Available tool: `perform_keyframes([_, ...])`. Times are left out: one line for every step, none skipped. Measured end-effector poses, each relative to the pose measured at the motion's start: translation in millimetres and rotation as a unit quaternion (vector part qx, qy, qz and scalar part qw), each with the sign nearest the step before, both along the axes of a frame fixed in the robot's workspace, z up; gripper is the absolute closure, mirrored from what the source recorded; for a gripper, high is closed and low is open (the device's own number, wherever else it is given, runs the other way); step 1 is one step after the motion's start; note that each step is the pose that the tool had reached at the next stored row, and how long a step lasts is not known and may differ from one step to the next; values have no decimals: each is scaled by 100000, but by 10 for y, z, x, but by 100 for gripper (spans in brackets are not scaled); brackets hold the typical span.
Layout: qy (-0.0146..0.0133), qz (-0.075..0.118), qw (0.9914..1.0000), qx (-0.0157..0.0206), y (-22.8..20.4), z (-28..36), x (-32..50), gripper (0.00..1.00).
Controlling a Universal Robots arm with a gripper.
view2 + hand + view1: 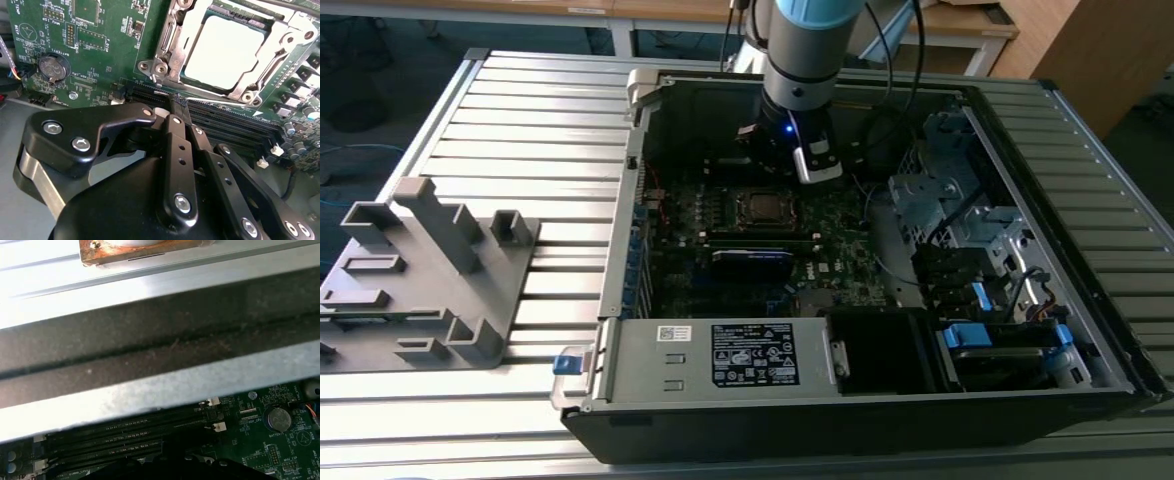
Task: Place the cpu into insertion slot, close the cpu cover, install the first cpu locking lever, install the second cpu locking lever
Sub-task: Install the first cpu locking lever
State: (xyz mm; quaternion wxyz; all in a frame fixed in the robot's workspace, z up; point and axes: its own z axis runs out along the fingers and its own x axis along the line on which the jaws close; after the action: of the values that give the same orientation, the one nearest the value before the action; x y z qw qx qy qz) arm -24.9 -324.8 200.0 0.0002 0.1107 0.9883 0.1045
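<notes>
Arm [801, 50]: reaching down into the open PC case [1067, 390], over the far part of the mobo [841, 260] in the exterior view.
Gripper [179, 106]: hovering just above the mem slots [225, 120]; tips pointing at the slot edge nearest the socket.
Jaws: sitting narrow, fingers side by side, nothing showing btwn them.
Cpu [227, 50]: lying flat in the insertion slot [759, 206], pale face showing thru the window.
Cpu cover [220, 89]: lying down over the cpu, framing it on all sides.
Levers: can't tell if latched.
Coin battery [52, 67]: sitting on the green board, well apart from the socket; also showing in the first wrist view [277, 419].
PSU box [720, 355]: sitting at the case's near edge.
Grey fixture [427, 270]: standing on the slatted table [520, 110], at the exterior view's left.
</notes>
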Motion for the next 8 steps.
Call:
perform_keyframes([-34,-210,100000,-9,0,1,-2,89])
perform_keyframes([-68,-420,99999,-14,0,1,-3,89])
perform_keyframes([-102,-604,99998,-13,0,0,-6,89])
perform_keyframes([-127,-800,99997,-17,0,0,-10,89])
perform_keyframes([-155,-1006,99995,-21,0,0,-14,89])
perform_keyframes([-198,-1197,99993,-22,0,0,-22,89])
perform_keyframes([-226,-1398,99990,-22,1,0,-30,89])
perform_keyframes([-259,-1581,99987,-14,1,-1,-37,89])
